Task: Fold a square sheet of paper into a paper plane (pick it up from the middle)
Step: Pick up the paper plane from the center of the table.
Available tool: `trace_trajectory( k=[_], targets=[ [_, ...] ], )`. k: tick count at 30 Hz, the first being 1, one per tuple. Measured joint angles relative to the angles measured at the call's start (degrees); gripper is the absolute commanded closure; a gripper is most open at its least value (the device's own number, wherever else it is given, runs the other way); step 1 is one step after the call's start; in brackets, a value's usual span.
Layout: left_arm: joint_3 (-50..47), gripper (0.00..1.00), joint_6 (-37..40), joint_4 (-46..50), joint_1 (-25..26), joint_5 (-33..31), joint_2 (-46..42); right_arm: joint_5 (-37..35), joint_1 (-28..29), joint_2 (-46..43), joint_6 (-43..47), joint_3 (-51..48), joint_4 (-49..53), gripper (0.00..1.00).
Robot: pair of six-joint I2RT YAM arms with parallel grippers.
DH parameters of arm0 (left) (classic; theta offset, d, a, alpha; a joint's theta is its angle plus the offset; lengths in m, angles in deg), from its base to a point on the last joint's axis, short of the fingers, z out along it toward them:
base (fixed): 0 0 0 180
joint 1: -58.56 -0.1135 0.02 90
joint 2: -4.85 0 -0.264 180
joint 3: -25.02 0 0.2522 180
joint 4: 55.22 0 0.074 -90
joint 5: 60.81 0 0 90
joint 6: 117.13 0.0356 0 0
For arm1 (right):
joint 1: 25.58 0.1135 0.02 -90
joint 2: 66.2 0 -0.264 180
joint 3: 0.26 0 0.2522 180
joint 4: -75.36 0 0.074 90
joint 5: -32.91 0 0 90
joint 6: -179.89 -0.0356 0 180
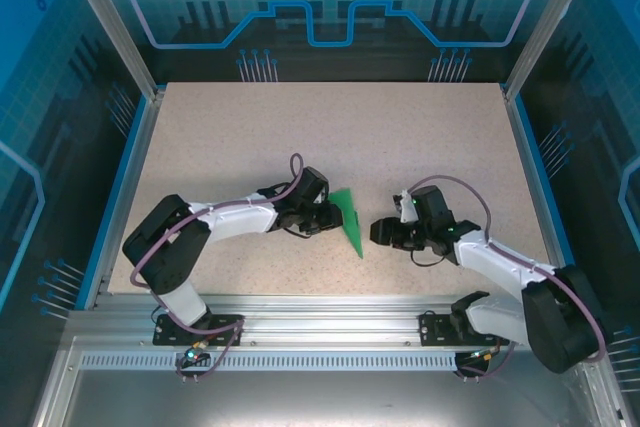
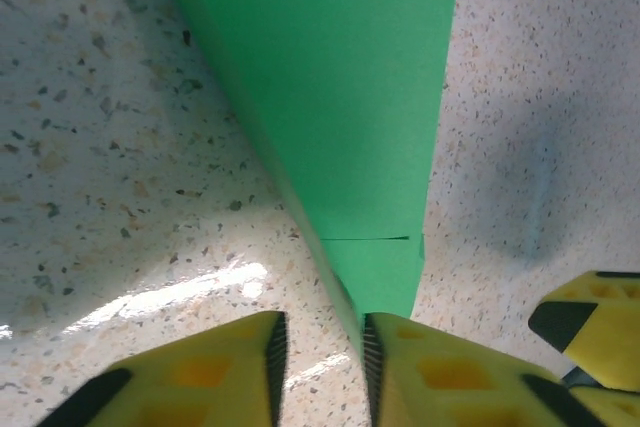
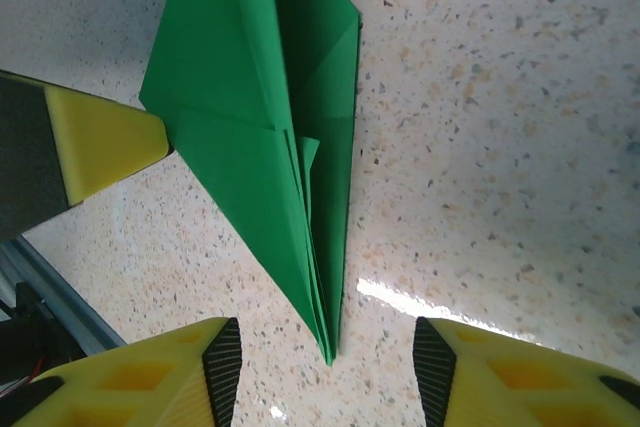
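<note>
Item inspected: green paper (image 1: 349,221), folded into a narrow pointed shape with several layered creases. In the overhead view it lies just right of centre on the speckled table (image 1: 250,127), in the lower half of the frame. Its broad end is toward the upper left and its point toward the lower right. It sits between the two grippers.

Left gripper (image 1: 326,218): positioned at the paper's left edge in the overhead view. In its own wrist view the paper runs from the top of the frame down to the left gripper (image 2: 325,352). There the narrow end of the paper meets the inner pad of the finger (image 2: 450,377) on the right of the frame. The jaws stand narrowly apart and bare table shows in the gap between them. The paper touches one pad only and is not clamped.

Right gripper (image 1: 379,232): positioned just right of the paper in the overhead view, apart from it. In the right wrist view the jaws of the right gripper (image 3: 322,349) are spread wide at the bottom of the frame and grasp nothing. The paper's sharp tip lies on the table between them, touching neither finger.

Also noted in the right wrist view: one yellow finger (image 3: 100,142) of the left gripper, at mid-left of the frame, meets the paper's left corner.
</note>
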State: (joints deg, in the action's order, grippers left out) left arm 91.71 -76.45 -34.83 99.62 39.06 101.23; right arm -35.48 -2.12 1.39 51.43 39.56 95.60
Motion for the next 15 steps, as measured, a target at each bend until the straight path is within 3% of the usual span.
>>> trace_trajectory(
  k=[10,15],
  targets=[
    [-2.91,0.89,0.81,0.39,0.0,-1.14,-2.45,1.38,3.82,12.72,0.66,6.93,-3.65,0.39],
    [-3.43,0.6,1.68,0.39,0.0,-1.33,-2.78,-0.31,4.33,15.72,1.68,9.46,-3.34,0.37]
  ],
)
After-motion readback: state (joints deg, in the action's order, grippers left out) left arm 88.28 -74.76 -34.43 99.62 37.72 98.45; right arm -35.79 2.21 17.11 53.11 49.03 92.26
